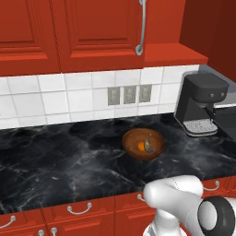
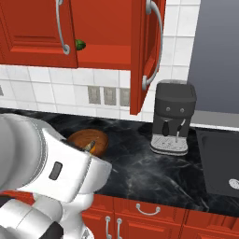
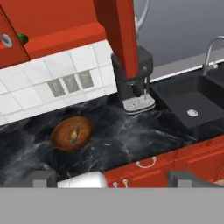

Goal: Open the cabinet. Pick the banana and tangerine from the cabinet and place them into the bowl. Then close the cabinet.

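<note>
Both fruits sit in the wooden bowl (image 1: 143, 144) on the black marble table (image 1: 55, 161): the tangerine (image 1: 141, 146) glows orange at the bottom, and the dark stubby banana (image 1: 149, 145) lies right against it. So what's left, by my reading, is the cabinet (image 2: 32, 32), and its right door (image 2: 142, 51) hangs wide open, edge-on to us, silver bar handle (image 2: 156, 46) curving down its face.

The tool (image 3: 113, 178) hangs back from the work, finger tips spread wide with nothing between them, looking down over bowl, coffee machine (image 2: 173, 122) and sink (image 3: 188, 103).

Now, the risks. That open door juts out directly above the coffee machine, so an arm sweeping up from low on the right could clip the machine's top or catch the door's lower corner before it reaches the handle. Push the door near its hinge side and it may barely swing; push too hard and it could slam and bounce back ajar. One small green ball (image 2: 80, 45) rests on the cabinet shelf toward the back, beside the left door (image 2: 39, 30); a jolt could roll it out, possibly onto the table. And the bowl sits under the arm's likely path, so a low elbow might nudge it and spill the fruit.
</note>
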